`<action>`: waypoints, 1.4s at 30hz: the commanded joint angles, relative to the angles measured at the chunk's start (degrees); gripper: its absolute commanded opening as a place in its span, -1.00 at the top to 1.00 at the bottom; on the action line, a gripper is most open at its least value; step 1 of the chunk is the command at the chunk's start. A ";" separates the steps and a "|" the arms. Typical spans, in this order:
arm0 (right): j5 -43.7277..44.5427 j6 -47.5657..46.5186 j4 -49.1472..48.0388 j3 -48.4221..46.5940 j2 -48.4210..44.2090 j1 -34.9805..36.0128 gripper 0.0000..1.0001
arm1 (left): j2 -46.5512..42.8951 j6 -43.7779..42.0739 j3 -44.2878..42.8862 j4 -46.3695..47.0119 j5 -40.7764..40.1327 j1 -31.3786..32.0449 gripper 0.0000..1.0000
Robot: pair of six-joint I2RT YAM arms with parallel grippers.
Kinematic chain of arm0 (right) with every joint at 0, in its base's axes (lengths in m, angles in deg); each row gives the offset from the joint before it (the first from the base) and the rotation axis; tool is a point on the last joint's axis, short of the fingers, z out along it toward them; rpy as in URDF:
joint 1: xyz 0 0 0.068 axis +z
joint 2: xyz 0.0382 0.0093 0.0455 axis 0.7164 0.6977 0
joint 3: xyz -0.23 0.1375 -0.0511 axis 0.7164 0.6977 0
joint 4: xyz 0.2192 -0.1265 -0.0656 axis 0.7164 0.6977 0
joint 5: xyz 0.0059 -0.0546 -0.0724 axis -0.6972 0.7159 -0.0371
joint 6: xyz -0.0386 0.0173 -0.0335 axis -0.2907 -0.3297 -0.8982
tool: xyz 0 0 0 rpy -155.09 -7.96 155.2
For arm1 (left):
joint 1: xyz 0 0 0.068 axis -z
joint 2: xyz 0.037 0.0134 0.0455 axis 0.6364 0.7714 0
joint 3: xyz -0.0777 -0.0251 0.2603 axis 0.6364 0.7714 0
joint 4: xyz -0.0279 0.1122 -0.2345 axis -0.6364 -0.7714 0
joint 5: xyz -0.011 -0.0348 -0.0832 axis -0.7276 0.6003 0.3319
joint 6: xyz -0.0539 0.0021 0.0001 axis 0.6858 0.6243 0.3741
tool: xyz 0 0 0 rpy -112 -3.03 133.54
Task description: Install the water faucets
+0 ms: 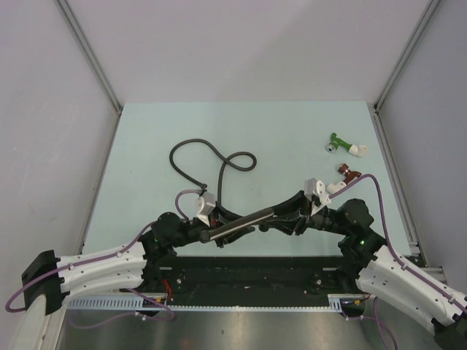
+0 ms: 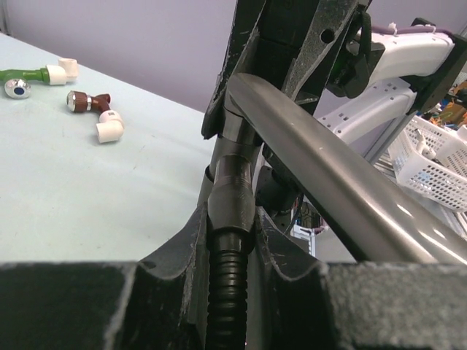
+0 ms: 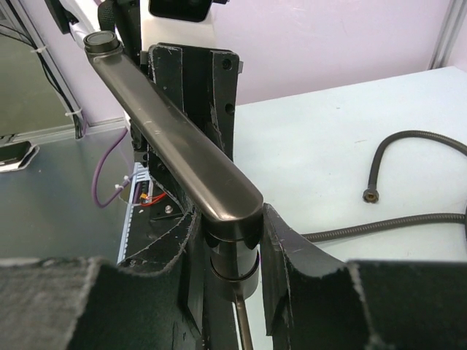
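The water faucet (image 1: 244, 222), slim and dark grey-brown, hangs level above the table's near edge between both grippers. My right gripper (image 3: 232, 219) is shut on its short body (image 3: 233, 244), and the long arm (image 3: 168, 124) runs away from that camera toward the left arm. My left gripper (image 2: 232, 211) is shut on the ribbed end of the black hose (image 2: 228, 292). The hose's end nut (image 2: 232, 193) meets the faucet's underside below the arm (image 2: 328, 168). From above, the left gripper (image 1: 211, 232) and right gripper (image 1: 271, 219) face each other.
The remaining hose (image 1: 191, 144) coils on the table behind the grippers, its free end (image 3: 370, 195) lying loose. A green fitting (image 1: 343, 144) and a dark-red fitting (image 1: 345, 175) lie at the right rear. A white basket (image 2: 438, 160) sits off the table.
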 commanded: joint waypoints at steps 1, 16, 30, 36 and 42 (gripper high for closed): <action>-4.45 2.13 -4.53 0.19 -1.62 -2.32 1.00 | -1.90 -0.20 0.33 9.33 -8.42 -2.98 0.85; -13.33 0.98 -4.62 -0.60 -2.59 -8.91 1.00 | -7.70 -2.84 0.77 1.77 -0.43 -8.16 -0.12; -11.76 7.04 -2.51 -2.45 -1.62 -12.43 1.00 | -14.12 -0.82 2.96 -7.29 -6.90 -10.80 -0.58; -8.95 11.97 1.87 -4.64 -1.36 -14.71 1.00 | -20.09 1.12 8.24 -8.96 -12.20 -11.24 -0.70; -7.36 15.22 4.78 -5.96 -1.18 -16.30 1.00 | -26.77 -3.71 13.95 -6.77 -10.18 -11.24 -0.75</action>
